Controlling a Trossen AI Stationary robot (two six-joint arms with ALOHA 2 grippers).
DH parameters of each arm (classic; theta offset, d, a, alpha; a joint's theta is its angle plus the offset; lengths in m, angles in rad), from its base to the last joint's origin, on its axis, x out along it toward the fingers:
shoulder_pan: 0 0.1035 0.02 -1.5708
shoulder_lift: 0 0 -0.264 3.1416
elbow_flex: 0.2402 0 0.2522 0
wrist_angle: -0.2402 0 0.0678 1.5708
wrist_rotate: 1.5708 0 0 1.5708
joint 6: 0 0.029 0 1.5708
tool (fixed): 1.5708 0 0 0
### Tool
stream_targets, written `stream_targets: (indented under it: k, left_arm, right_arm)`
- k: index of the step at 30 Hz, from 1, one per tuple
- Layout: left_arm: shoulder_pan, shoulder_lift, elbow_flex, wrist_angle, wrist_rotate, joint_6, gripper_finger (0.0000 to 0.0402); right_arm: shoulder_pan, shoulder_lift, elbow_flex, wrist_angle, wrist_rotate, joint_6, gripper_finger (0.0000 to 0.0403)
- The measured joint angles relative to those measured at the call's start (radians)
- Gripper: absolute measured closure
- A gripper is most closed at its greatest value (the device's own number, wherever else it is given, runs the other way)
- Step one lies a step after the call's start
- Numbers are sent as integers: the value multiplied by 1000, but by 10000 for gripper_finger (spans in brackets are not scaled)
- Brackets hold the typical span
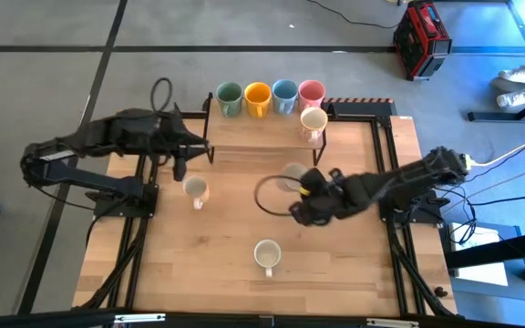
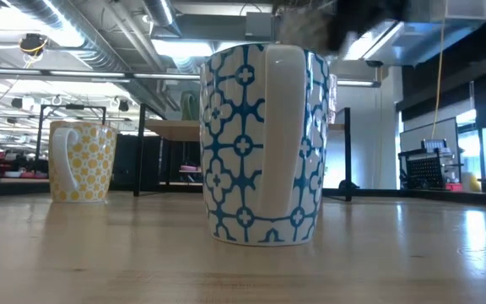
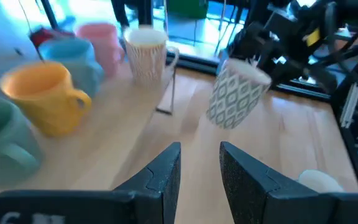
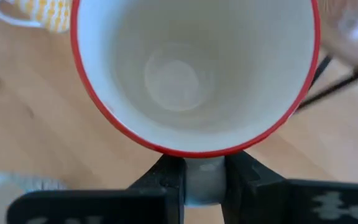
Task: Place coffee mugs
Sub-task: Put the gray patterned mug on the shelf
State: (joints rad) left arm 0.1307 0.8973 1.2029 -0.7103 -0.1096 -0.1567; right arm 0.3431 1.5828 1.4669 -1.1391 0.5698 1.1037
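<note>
The right claw (image 4: 204,177) pinches the handle of a red-rimmed mug (image 4: 194,74), lifted off the desk (image 1: 226,273). It's hard and breakable (slippery too). The left claw (image 3: 199,168) waits open.

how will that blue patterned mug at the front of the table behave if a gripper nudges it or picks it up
The blue patterned mug looks like glazed ceramic, so probably stiff, fairly heavy for its size and breakable if dropped. It stands upright on a flat base on the wooden table, so a low nudge would likely slide it, while a push near the rim might tip it. The glossy surface may be slippery.
</note>
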Motion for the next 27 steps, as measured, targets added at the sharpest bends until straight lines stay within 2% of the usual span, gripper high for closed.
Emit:
stream_targets:
  k: [5,10,13,17,27]
  left_arm:
    - [0,-49,46,-71,-91,130,296]
    - [0,-94,46,-74,-207,174,296]
    - [0,-105,46,-75,-227,169,296]
    - [0,-107,46,-75,-227,170,296]
    - [0,-99,44,-76,-221,190,296]
  right_arm:
    - [-113,160,242,-88,-27,-55,357]
    - [-211,311,491,-271,-33,43,357]
    - [-264,368,589,-310,-59,60,357]
    - [-317,397,644,-311,-49,104,357]
    - [-438,398,646,-303,-48,123,357]
